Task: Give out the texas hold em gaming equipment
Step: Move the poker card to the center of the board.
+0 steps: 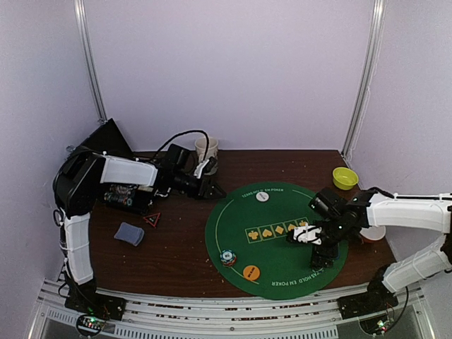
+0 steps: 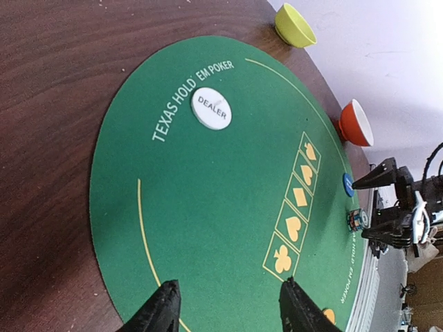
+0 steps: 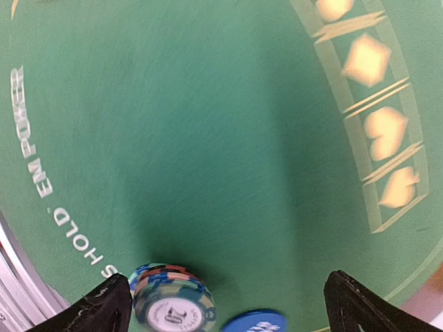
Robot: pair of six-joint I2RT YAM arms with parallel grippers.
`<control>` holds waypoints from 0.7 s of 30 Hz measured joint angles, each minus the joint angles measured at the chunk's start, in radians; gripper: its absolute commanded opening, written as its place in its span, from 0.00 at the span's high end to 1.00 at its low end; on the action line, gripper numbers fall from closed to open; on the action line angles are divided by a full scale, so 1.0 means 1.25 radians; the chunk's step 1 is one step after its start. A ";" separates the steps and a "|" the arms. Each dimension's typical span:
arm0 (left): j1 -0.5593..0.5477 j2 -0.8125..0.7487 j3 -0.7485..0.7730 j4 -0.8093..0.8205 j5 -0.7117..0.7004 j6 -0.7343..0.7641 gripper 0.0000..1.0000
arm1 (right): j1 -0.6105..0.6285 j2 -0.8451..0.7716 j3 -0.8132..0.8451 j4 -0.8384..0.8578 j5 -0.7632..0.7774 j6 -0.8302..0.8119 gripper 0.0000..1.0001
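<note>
The right pincer [image 1: 305, 236] is standing over the right half of the green poker mat [image 1: 233, 219], just on the near side of the printed row of suit boxes. Its jaws are gaping wide and gripping nothing. In the right wrist view a striped chip stack [image 3: 173, 299] is sitting on the felt between its fingers [image 3: 104, 308], just beside one of them and well apart from the other. A blue button disc [image 3: 252, 323] is lying right next to the stack.

The left pincer [image 1: 210, 188] is hanging at the far left edge of the mat with its jaws parted about halfway and nothing between them. Its own camera is looking across the felt toward the right arm.

A white dealer button [image 1: 262, 197] is lying near the mat's far rim. A second chip stack [image 1: 227, 258] and an orange button disc [image 1: 251, 272] are sitting near each other toward the near left rim. A small folded grey-blue cloth [image 1: 130, 234] is lying on the bare worktop [image 1: 176, 247], well to the left of the mat.

A beige mug [image 1: 206, 148] is standing at the far edge behind the left pincer. A yellow-green bowl [image 1: 345, 178] is sitting off the mat at the far right.
</note>
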 measured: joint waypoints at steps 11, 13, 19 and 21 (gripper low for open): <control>0.000 -0.157 0.002 -0.125 -0.109 0.063 0.40 | 0.000 -0.169 0.197 0.178 0.066 0.114 0.00; 0.000 -0.208 0.002 -0.164 -0.158 0.086 0.36 | -0.004 -0.162 0.254 0.223 0.096 0.178 0.00; 0.012 -0.345 0.001 -0.303 -0.354 0.146 0.18 | -0.019 -0.062 0.416 0.260 0.141 0.352 0.00; 0.023 -0.386 -0.008 -0.338 -0.417 0.155 0.14 | -0.024 -0.043 0.424 0.264 0.159 0.387 0.00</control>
